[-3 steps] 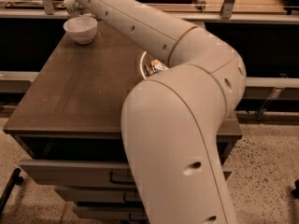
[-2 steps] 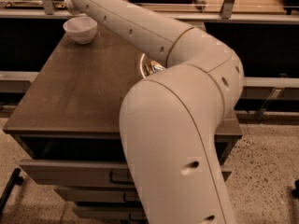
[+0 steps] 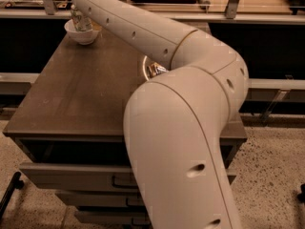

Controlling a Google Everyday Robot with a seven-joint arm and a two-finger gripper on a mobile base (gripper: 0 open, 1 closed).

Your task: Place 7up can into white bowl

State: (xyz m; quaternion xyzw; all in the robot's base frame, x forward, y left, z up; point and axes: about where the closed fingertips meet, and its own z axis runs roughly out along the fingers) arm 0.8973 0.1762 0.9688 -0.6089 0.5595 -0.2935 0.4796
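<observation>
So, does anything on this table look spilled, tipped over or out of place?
Nothing stands out. The 7up can stands upright in the white bowl at the table's far left corner; the hand is right above it, largely hidden by the arm. A shiny object mid-table sits partly behind the arm; unclear.

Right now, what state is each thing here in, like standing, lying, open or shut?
7up can: upright, its base down inside the white bowl.
white bowl: right way up on the table, far left corner, holding the can.
end effector: over the can, largely hidden by the arm.
foil bag: lying in a white dish, half hidden.
drawers: top one open, the others shut.
</observation>
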